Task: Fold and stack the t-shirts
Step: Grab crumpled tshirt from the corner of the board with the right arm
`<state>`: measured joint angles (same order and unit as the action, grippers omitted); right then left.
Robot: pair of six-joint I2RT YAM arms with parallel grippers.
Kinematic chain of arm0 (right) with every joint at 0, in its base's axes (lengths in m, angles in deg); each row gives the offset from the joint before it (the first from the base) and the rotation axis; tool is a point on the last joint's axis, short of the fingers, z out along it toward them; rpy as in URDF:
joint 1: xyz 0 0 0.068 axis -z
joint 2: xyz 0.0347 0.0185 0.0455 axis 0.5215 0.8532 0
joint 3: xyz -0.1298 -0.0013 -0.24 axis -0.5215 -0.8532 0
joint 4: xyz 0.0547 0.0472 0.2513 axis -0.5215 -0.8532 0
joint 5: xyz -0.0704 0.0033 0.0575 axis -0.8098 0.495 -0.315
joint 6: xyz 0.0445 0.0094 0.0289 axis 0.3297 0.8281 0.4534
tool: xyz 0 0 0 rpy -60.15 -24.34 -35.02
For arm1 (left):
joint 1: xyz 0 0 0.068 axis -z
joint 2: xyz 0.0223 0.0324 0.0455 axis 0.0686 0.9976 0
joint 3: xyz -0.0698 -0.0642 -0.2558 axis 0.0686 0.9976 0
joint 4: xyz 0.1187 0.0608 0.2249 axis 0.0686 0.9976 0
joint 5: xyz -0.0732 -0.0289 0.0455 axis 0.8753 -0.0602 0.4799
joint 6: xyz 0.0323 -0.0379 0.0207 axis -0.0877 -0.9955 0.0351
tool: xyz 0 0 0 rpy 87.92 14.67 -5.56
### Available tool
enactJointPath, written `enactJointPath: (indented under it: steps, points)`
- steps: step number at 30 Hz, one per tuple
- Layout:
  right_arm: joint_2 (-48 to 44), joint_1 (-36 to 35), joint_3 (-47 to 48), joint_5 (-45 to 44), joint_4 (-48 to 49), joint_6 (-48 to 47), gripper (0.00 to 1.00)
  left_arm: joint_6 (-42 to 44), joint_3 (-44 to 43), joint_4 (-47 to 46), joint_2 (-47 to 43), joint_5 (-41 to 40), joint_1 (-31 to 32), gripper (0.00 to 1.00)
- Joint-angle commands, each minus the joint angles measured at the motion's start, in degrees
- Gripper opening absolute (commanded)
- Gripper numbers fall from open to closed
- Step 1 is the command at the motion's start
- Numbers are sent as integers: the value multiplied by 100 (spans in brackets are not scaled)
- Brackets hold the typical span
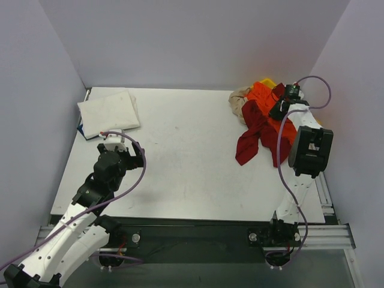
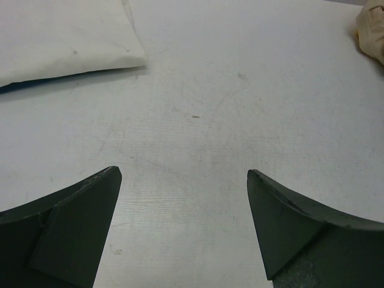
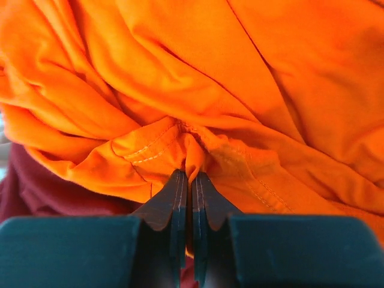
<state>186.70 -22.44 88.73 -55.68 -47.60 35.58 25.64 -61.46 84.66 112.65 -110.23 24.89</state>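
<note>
Upper right, our right gripper [image 3: 187, 177] clamps the orange t-shirt [image 3: 258, 78] at a seam, presumably to drag it free; left gripper [image 2: 183, 175] idles, jaws apart.

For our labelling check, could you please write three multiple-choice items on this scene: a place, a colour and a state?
1. Where on the table does the folded white t-shirt lie? A) far left corner B) far right corner C) near middle
2. What colour is the cloth in the right pincer? A) beige B) orange C) dark red
3. How is the left pincer? A) shut on cloth B) open, empty C) shut, empty
1 A: the top view shows it there. 2 B: the orange t-shirt is pinched between its fingers. 3 B: its fingers stand apart over bare table.
</note>
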Motion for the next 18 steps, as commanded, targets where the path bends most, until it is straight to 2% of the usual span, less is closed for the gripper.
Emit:
enactJointPath:
  steps: [1, 3, 8, 14, 15, 16, 18]
  points:
    - [-1048, 32, -35, 20, -35, -8, 0, 60, 18, -105, -100, -85, 19, 97]
    - [-1444, 15, -228, -68, 69, -34, 0, 60, 26, -105, -126, -94, 36, 97]
    - [-3120, -134, -879, -401, 448, -104, 0, 60, 44, -131, -170, -112, 45, 97]
    - [-4688, -836, -969, -798, 589, -596, 0, 60, 53, -167, -241, -77, 62, 97]
    - [-4829, -864, -925, -702, 606, -649, 0, 60, 70, -167, -258, -68, 62, 97]
    - [-5056, -1186, -855, -632, 624, -710, 0, 51, 88, -184, -284, -42, 62, 97]
    - [-5216, -1347, -775, 181, 711, -676, 0, 51, 123, -202, -329, 37, 62, 97]
